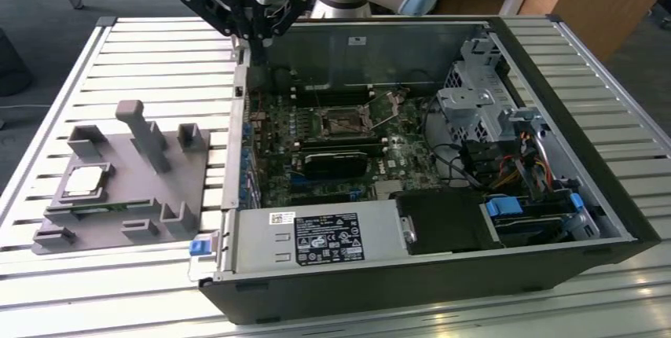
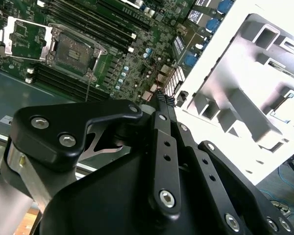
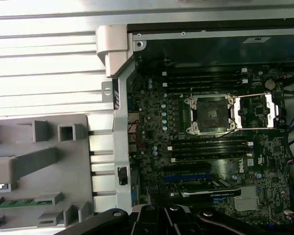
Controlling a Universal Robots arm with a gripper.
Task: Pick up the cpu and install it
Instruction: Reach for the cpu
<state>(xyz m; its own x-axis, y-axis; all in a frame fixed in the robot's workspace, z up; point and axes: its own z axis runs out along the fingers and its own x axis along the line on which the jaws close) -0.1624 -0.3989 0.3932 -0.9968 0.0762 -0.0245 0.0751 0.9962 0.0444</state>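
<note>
The small flat square cpu (image 1: 86, 180) with its silvery metal top and pale rim lies flat in a recess of the grey plastic tray (image 1: 105, 236), untouched. That tray sits on the slatted metal counter (image 1: 157, 47), near the counter's edge at the exterior view's left. Just beside the tray, toward the exterior view's right, the black open computer case (image 1: 419, 283) lies on its side with the dark green motherboard (image 3: 152, 105) facing up. Near the middle of the board the square cpu socket (image 3: 209, 113) stands empty, with its metal retaining frame (image 3: 257, 111) swung open beside it. My black fingers (image 2: 159, 127) are pressed together at the tips and hold nothing. I hang above the far corner of the case on the tray's side, well apart from the cpu and higher than the socket
</note>
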